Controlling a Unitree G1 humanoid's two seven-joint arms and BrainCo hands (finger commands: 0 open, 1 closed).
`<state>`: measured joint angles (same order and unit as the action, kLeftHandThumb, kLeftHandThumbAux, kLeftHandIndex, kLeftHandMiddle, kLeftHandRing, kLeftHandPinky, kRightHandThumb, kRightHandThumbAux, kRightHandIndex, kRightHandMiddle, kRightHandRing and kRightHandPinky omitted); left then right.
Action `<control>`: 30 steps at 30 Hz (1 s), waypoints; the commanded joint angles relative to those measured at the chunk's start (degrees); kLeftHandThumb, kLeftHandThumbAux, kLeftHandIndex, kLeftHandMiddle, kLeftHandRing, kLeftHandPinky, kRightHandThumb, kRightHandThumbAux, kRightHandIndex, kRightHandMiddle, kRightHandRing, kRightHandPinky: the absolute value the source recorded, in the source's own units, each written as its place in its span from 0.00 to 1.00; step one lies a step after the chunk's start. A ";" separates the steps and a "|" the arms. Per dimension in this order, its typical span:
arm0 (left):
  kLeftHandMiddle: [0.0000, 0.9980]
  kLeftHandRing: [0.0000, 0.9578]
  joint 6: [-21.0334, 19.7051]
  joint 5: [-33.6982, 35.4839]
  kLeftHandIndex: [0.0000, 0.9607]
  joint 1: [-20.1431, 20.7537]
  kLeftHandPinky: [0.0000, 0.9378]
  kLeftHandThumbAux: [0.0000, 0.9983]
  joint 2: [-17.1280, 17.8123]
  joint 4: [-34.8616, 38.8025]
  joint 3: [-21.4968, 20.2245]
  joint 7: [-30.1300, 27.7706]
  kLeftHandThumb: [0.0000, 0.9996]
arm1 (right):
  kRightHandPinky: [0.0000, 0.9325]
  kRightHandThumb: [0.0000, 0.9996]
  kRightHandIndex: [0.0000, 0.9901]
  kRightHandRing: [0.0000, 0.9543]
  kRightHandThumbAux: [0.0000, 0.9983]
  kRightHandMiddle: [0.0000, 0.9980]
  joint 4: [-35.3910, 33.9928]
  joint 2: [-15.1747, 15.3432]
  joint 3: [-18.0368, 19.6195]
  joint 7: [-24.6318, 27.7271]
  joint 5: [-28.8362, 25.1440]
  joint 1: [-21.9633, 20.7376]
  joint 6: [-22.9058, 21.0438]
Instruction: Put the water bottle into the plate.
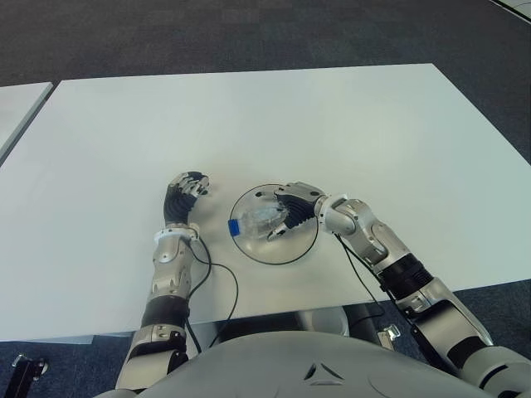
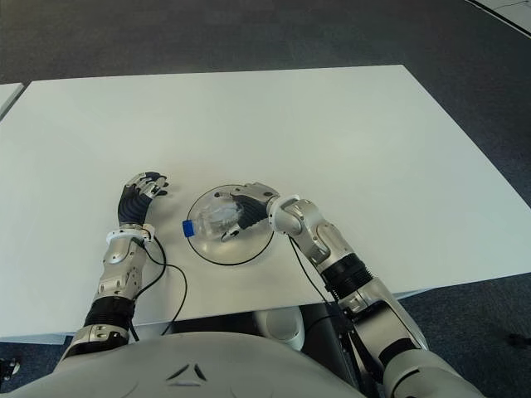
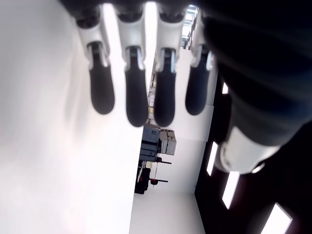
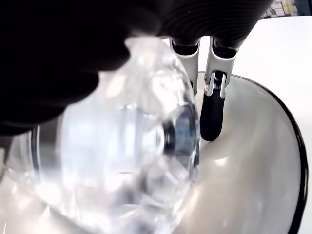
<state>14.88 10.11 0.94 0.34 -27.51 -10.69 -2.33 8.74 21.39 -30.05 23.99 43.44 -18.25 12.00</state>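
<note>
A clear water bottle (image 1: 259,220) with a blue cap (image 1: 235,226) lies on its side inside the round, dark-rimmed plate (image 1: 292,255) near the table's front edge. My right hand (image 1: 294,207) reaches in from the right, its fingers wrapped over the bottle's body. Up close in the right wrist view, the bottle (image 4: 131,141) fills the palm, and two fingertips (image 4: 213,112) reach past it above the plate's inner surface (image 4: 263,165). The cap points to the left. My left hand (image 1: 187,189) shows just left of the plate, fingers (image 3: 136,97) loosely curled and holding nothing.
The white table (image 1: 265,124) stretches wide behind the plate and to both sides. A second white table's corner (image 1: 17,104) shows at the far left. Dark carpet (image 1: 249,33) surrounds the tables. A black cable (image 1: 224,282) runs along my left forearm.
</note>
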 commanded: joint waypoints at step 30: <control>0.43 0.48 -3.56 0.44 0.43 -2.94 0.49 0.72 -1.19 -4.70 -0.41 0.33 0.70 | 0.00 0.57 0.00 0.00 0.14 0.00 3.50 -1.51 -0.03 -19.82 0.45 3.54 5.29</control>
<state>15.06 10.35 1.11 0.19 -27.78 -10.88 -2.33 11.85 20.15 -30.06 5.33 43.21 -15.61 17.41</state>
